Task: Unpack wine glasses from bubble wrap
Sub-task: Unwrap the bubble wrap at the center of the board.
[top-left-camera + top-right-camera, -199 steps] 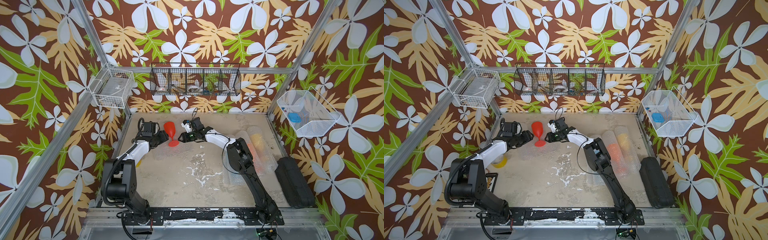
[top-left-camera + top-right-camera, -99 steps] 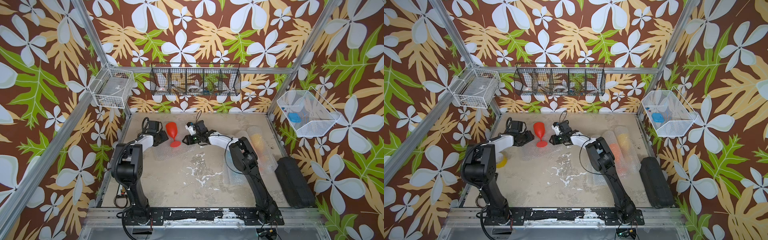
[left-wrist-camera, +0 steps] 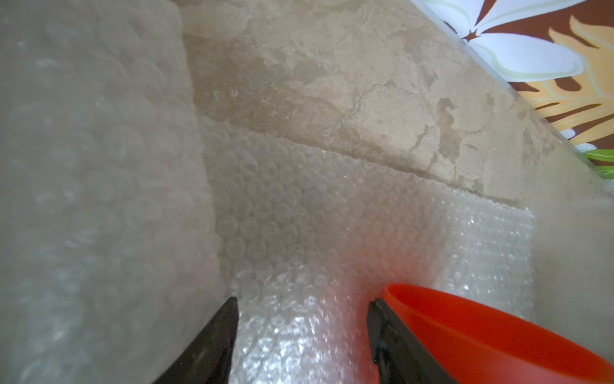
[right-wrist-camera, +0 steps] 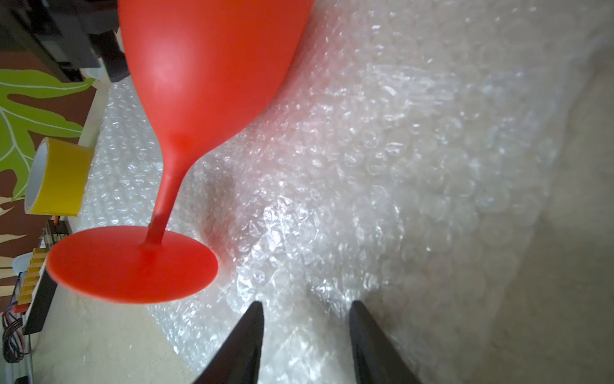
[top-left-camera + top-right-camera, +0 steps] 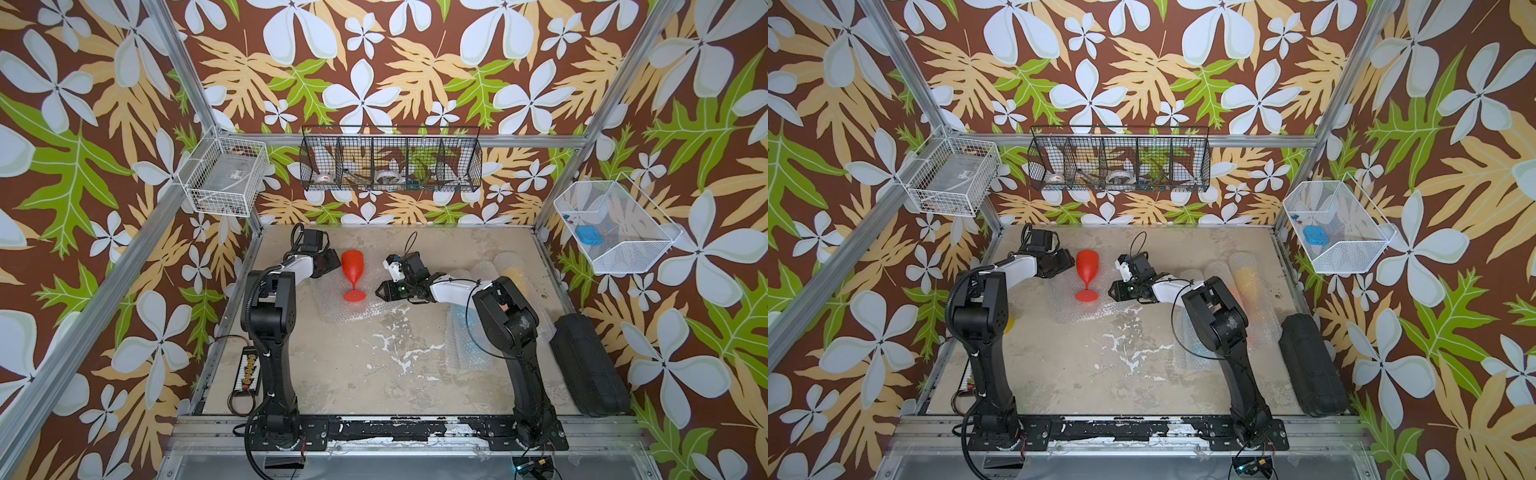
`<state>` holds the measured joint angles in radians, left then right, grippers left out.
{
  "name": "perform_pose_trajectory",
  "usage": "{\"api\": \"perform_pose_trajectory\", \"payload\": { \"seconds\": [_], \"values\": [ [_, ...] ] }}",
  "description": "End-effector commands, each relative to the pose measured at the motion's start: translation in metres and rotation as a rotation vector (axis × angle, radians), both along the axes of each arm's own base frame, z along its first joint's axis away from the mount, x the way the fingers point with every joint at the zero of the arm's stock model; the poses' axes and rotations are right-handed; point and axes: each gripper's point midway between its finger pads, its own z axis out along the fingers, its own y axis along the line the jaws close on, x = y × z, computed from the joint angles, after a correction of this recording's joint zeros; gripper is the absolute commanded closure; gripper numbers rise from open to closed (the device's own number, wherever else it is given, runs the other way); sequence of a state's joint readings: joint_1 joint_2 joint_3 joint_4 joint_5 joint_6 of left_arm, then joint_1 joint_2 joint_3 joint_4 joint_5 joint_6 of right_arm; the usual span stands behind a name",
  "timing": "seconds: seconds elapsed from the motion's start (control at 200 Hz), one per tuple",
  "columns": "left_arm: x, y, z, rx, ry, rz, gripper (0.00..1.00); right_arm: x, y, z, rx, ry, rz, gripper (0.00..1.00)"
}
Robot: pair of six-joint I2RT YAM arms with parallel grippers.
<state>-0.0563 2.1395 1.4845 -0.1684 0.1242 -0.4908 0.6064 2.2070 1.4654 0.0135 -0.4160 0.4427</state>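
Starting nearest us, we see a light blue stemmed plastic goblet (image 5: 463,332) lying inside a clear bubble-wrap tube (image 5: 473,357), not yet opened; further back the right gripper (image 4: 305,309) hangs parted and empty over the flat dimpled bubble-wrap sheet (image 5: 349,313), and we judge that tugging it would shift the red stemmed plastic goblet (image 5: 353,270) lying on its side on it; beyond, the left gripper (image 3: 300,306), likewise parted and empty, sits just beside the bowl's rim and could bump it
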Motion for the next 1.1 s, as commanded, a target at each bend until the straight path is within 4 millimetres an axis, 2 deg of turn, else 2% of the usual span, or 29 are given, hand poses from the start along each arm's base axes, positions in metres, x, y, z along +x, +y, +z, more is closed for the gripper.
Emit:
{"api": "perform_pose_trajectory", "payload": {
  "seconds": [0.0,0.225,0.35,0.44,0.556,0.621,0.666,0.736,0.886,0.991,1.096],
  "values": [
    [0.000,-0.004,-0.008,-0.007,0.024,-0.025,0.36,-0.006,0.002,0.001,-0.004,0.027,-0.011,0.54],
    [0.028,-0.004,-0.011,0.001,0.019,-0.028,0.36,-0.009,0.017,0.003,0.006,0.027,0.020,0.54],
    [0.042,-0.007,-0.009,-0.012,0.019,-0.039,0.37,0.002,0.020,-0.004,-0.008,0.022,0.019,0.54],
    [0.045,-0.010,0.005,-0.022,0.000,-0.050,0.37,0.006,0.017,-0.009,-0.031,0.022,0.013,0.54],
    [0.045,-0.009,0.040,-0.018,-0.077,-0.056,0.36,0.011,0.013,-0.010,-0.032,0.017,0.001,0.53],
    [0.042,-0.006,0.051,-0.003,-0.093,-0.050,0.35,0.014,0.011,-0.013,-0.042,0.021,-0.002,0.54],
    [0.040,0.000,0.053,0.019,-0.088,-0.039,0.34,0.013,0.010,-0.016,-0.047,0.024,-0.002,0.53],
    [0.036,0.012,0.045,0.048,-0.052,-0.018,0.34,0.011,0.008,-0.020,-0.044,0.031,-0.006,0.53],
    [0.024,0.061,0.026,0.139,0.042,0.075,0.34,0.008,0.005,-0.021,-0.048,0.031,-0.007,0.53],
    [0.020,0.079,0.040,0.202,0.035,0.106,0.34,0.008,0.005,-0.023,-0.050,0.032,-0.007,0.54],
    [0.018,0.070,0.067,0.183,-0.016,0.087,0.34,0.010,0.007,-0.024,-0.045,0.036,-0.002,0.53]
  ]
}}
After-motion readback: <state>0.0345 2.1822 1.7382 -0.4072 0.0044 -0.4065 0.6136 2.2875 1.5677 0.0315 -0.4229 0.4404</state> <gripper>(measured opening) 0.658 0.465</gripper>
